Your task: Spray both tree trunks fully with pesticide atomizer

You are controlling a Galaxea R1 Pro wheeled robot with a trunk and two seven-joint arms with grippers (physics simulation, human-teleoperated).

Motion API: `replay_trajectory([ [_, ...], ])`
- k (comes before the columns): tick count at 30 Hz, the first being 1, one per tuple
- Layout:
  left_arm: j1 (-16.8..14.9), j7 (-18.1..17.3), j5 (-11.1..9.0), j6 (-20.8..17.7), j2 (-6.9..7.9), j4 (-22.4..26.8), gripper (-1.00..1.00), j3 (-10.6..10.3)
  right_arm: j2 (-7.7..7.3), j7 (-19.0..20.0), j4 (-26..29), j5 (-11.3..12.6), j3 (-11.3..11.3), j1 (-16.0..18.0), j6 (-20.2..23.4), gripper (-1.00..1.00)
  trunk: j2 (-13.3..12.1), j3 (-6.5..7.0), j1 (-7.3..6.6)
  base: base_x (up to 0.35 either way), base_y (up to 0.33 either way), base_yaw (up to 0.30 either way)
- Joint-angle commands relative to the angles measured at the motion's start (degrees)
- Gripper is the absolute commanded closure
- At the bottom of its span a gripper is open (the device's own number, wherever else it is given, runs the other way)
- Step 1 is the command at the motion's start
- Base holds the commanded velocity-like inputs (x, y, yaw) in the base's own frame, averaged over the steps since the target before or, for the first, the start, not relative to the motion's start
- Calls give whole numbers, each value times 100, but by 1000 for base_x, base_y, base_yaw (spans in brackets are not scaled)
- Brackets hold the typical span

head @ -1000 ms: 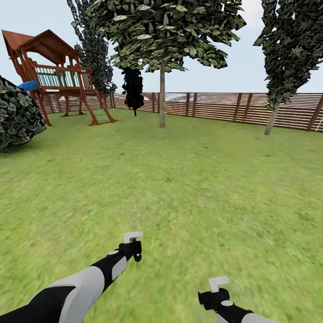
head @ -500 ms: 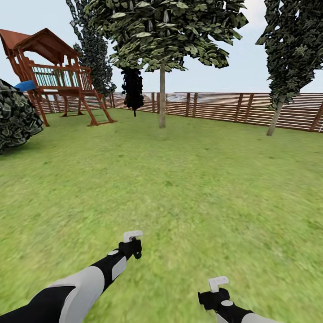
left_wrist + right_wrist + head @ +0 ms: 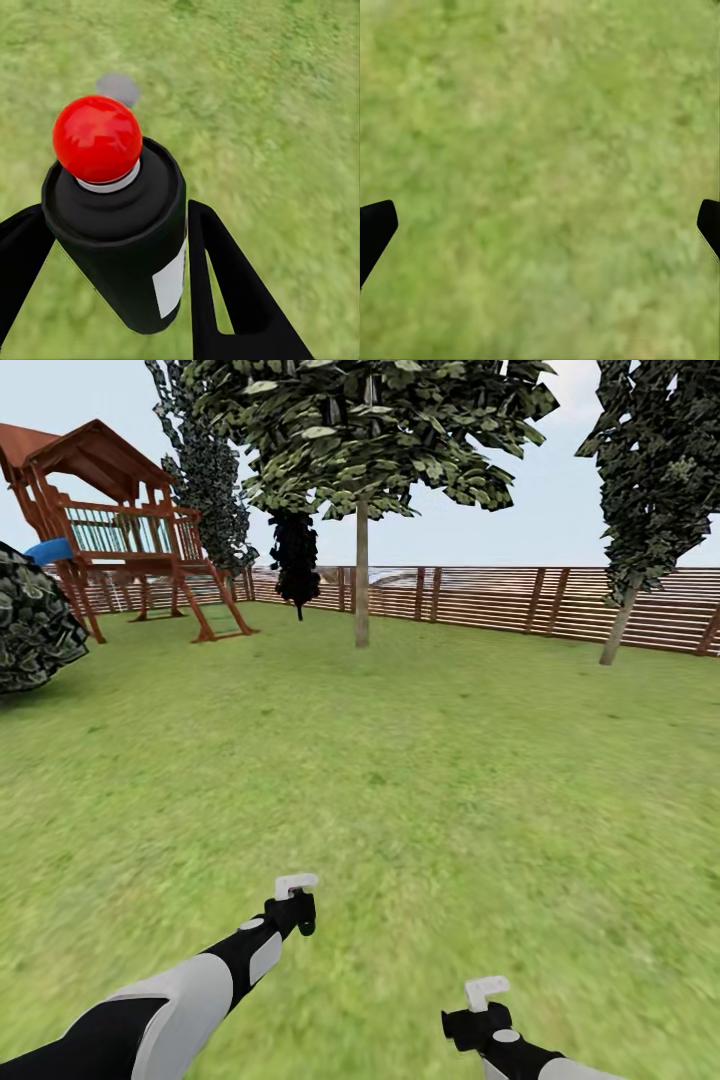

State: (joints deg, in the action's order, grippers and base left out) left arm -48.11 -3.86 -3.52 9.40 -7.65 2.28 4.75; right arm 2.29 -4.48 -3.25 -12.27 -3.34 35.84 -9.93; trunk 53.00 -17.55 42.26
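Your left gripper [image 3: 112,285] is clamped around the pesticide atomizer [image 3: 124,240]: a black finger lies against each side of the black body, the white label faces one finger, and the red nozzle tip [image 3: 97,139] points away from the wrist over the lawn [image 3: 285,97]. A grey disc shows just beyond the tip. In the head view your left gripper [image 3: 296,908] sits at about 7 o'clock, low over the grass. Your right gripper [image 3: 478,1015] sits at 5 o'clock; its fingers [image 3: 375,229] stand wide apart over bare grass. The broadleaf tree [image 3: 370,430] stands at 12 o'clock, its tree trunk [image 3: 361,575] before the wooden slat fence [image 3: 480,598]. A second tree [image 3: 655,460] leans at 2 o'clock. The playset [image 3: 120,530] stands at 10 o'clock.
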Motion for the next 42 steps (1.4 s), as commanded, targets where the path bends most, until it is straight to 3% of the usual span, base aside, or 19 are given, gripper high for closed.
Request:
replay_trajectory([
  [1,0,0,0,0,0,1,100,-2,0,0,0,2,0,-1,0,-100,0,0,0,350,0,0],
  [42,-3,0,0,0,0,1,100,-1,0,5,0,0,0,-3,0,-100,0,0,0,350,4,-4],
])
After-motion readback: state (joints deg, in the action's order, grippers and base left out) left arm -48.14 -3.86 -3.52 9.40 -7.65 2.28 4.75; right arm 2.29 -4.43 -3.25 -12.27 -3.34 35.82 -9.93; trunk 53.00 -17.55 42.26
